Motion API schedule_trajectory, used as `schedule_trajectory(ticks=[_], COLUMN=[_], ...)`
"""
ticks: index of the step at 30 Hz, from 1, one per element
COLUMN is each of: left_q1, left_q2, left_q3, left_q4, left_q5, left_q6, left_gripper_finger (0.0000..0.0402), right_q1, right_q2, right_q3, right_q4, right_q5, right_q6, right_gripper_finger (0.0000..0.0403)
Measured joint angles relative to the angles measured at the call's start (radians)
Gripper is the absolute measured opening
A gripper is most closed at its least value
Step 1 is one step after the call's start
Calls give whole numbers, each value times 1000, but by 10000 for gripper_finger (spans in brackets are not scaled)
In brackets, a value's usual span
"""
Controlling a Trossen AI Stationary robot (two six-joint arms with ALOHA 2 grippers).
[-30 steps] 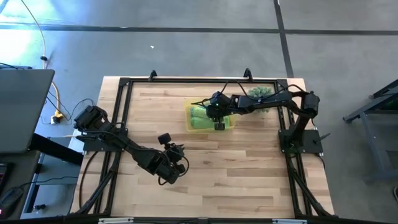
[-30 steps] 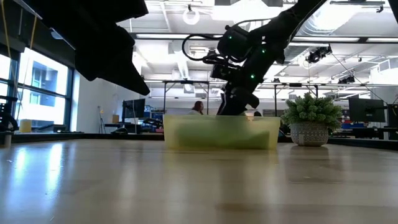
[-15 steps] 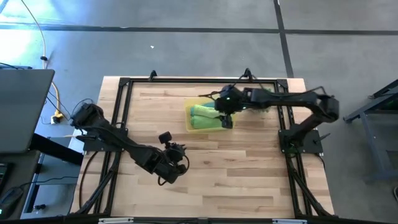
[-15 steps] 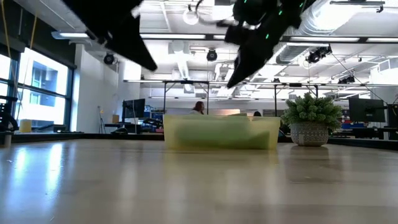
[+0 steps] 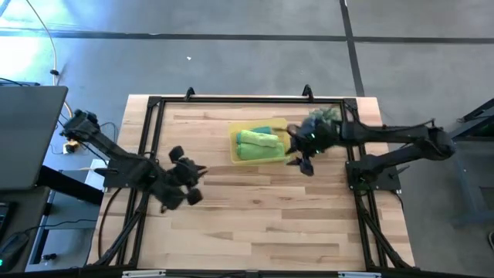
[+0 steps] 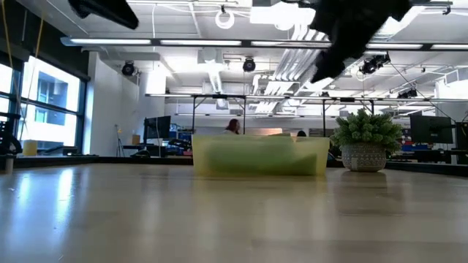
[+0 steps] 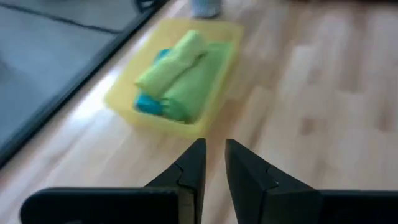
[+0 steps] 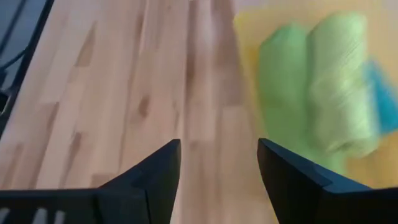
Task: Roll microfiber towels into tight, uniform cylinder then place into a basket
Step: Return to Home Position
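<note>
The yellow basket [image 5: 235, 147] stands on the wooden table, right of centre toward the far edge. Inside it lie two lime-green rolled towels [image 7: 194, 87] [image 7: 168, 62] side by side, with a teal roll [image 7: 148, 103] partly under them. My right gripper [image 8: 217, 163] hovers open just off the basket's right end [image 5: 305, 162], with nothing between its fingers. My left gripper [image 7: 212, 167] hangs over the table's left part [image 5: 191, 189], well short of the basket. Only a narrow gap shows between its fingers, and nothing is in it.
A spiky green plant in a pot [image 6: 365, 140] stands at the far right, close behind my right arm [image 5: 370, 135]. Bare wood [image 5: 270, 224] lies across the near half of the table. A black frame [image 5: 154, 104] rims the table.
My right gripper has come up out of the basket and drawn back toward the table's right edge. The rolls stay lying in the basket. My left gripper has risen and pulled back toward the table's left edge.
</note>
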Motion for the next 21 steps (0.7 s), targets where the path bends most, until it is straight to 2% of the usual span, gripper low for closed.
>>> schedule_trajectory(ticks=[4, 10, 15, 21], left_q1=[-35, -10, 33, 78], left_q2=[-143, -329, -425, -464], left_q3=[-97, -236, -331, -452], left_q4=[7, 65, 117, 234], left_q5=[49, -36, -37, 12], left_q6=[6, -68, -66, -79], left_gripper_finger=[51, 51, 51, 51], right_q1=[64, 151, 195, 236], right_q2=[-124, -302, -427, -548], right_q3=[-239, -570, -749, -894], right_q4=[176, 503, 724, 945], right_q5=[6, 52, 125, 221], right_q6=[106, 321, 416, 407], right_gripper_finger=[199, 199, 199, 199])
